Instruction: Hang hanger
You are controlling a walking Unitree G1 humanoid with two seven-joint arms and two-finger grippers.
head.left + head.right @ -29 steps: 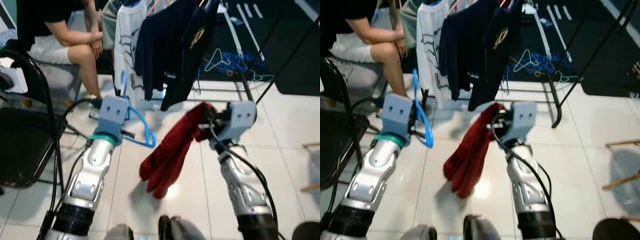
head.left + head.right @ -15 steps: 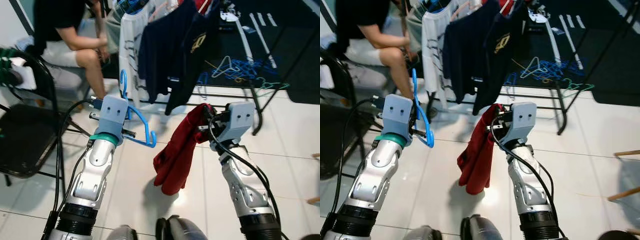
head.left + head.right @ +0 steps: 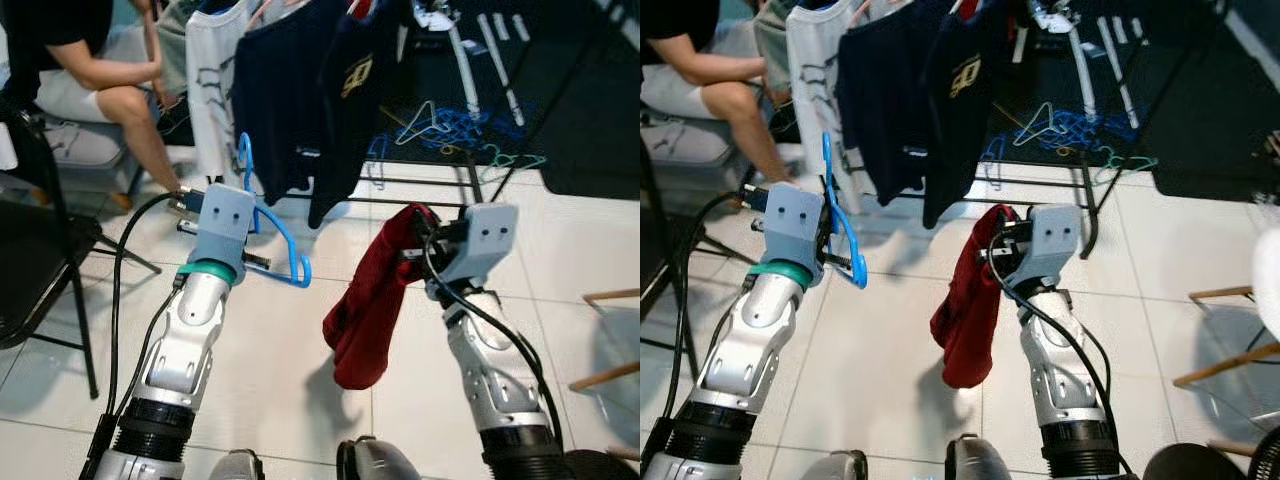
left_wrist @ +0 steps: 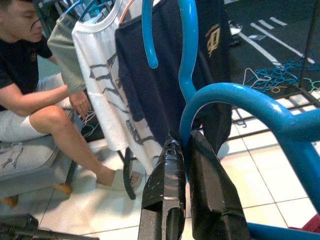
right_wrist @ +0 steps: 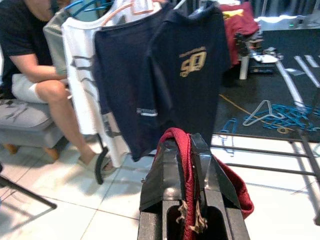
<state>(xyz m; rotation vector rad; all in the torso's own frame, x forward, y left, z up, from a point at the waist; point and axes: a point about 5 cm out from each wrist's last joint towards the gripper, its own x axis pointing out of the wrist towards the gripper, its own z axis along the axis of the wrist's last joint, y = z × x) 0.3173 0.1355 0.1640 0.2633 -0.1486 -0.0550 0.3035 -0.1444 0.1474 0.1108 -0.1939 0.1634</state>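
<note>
My left gripper point(image 4: 181, 145) is shut on a blue plastic hanger point(image 3: 268, 218), held upright with its hook point(image 4: 150, 30) pointing up. In the right wrist view my right gripper point(image 5: 187, 145) is shut on a dark red garment point(image 3: 375, 300), which hangs limp from it down toward the white tiles. Ahead stands a clothes rack with a white printed shirt point(image 3: 215, 85) and two dark navy shirts point(image 3: 310, 80) hanging side by side on it. Both arms are raised in front of me, the hanger to the left of the red garment.
A person point(image 3: 85, 70) sits on a grey seat at the left, legs near the rack. A black folding chair point(image 3: 40, 250) stands at my left. Several loose hangers point(image 3: 450, 125) lie on the dark mat behind the rack. A wooden chair leg point(image 3: 605, 340) shows at the right.
The camera has shifted, so the rack and person sit differently in the picture. Both grippers keep their hold on the hanger and the red garment, which hangs a little further right.
</note>
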